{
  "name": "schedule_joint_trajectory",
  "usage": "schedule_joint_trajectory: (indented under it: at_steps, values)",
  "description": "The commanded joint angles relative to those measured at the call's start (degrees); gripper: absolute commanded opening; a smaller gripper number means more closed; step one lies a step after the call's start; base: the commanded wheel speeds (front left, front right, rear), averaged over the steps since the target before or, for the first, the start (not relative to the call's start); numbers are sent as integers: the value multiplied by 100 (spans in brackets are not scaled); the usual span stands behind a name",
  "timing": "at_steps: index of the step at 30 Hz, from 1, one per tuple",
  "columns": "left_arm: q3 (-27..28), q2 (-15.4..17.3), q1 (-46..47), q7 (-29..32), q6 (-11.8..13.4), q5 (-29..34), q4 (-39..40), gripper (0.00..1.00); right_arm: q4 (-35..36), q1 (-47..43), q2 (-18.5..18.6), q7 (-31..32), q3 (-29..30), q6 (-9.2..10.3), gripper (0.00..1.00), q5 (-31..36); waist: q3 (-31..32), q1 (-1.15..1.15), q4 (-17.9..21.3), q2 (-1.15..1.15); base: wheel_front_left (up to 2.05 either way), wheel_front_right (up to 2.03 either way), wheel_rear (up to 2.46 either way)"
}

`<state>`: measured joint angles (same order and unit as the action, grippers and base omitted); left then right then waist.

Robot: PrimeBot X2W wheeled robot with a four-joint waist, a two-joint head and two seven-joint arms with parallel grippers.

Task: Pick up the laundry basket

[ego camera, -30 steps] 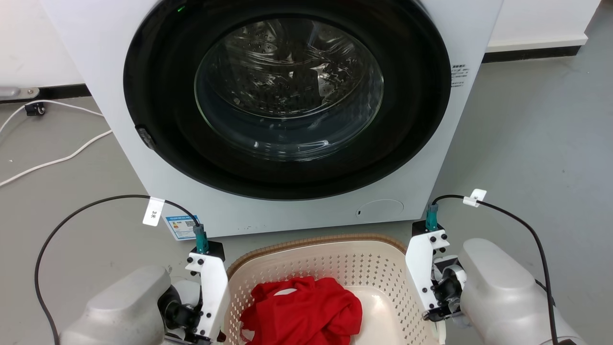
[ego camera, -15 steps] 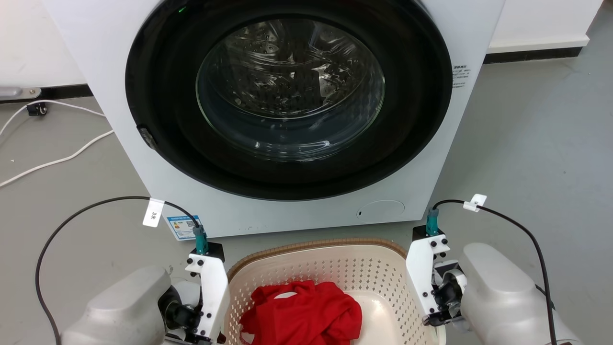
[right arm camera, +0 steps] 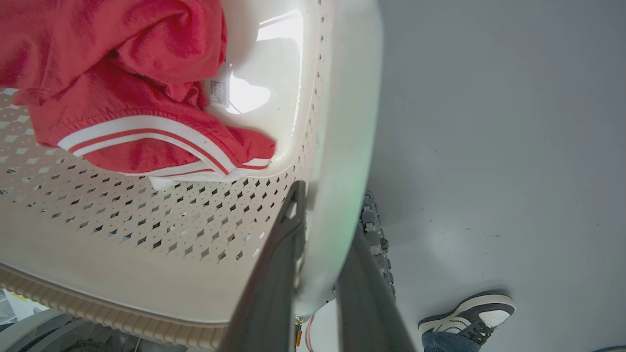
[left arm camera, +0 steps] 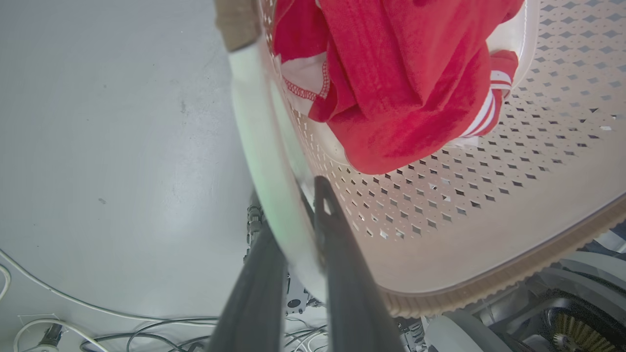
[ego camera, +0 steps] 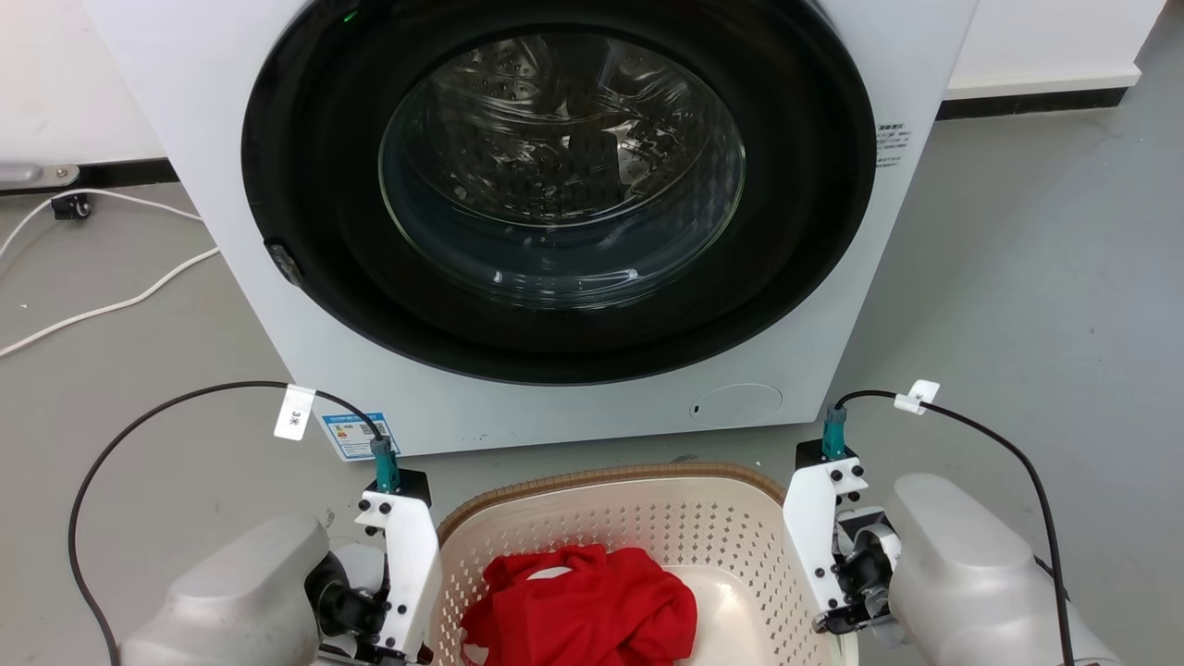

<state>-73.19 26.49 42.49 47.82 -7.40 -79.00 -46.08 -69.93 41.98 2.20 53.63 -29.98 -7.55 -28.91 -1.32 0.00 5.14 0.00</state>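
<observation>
The left pincer [left arm camera: 292, 215] pinches the laundry basket [ego camera: 647, 518] on its left side, the right pincer [right arm camera: 328, 210] pinches its right side. A red garment [ego camera: 583, 606] lies inside, washer [ego camera: 555, 416] just beyond

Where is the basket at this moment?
In the head view the basket is at bottom centre, just in front of the washer, with the left claw and right claw each clamped on one of its sides.

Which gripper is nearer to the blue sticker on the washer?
Left. The left gripper grips the basket on the sticker's side, close below it in the head view; the right gripper grips the basket's opposite side, farther from the sticker.
</observation>
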Motion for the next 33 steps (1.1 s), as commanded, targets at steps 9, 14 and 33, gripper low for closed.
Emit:
schedule_joint_trajectory:
  at_steps: [9,14,33]
  values:
    - [-29,88,46,73,-12,20,-99,0,-63,78,124,-23,-82,12,0,-41,-4,0,-3,0,0,0,0]
    - [-29,92,56,79,-12,25,-112,0,-70,89,124,-26,-116,12,0,-99,-20,0,3,0,0,0,0]
    - [-30,72,103,136,-11,40,-183,0,-140,178,126,-59,-236,12,0,-223,-49,0,-10,0,0,0,0]
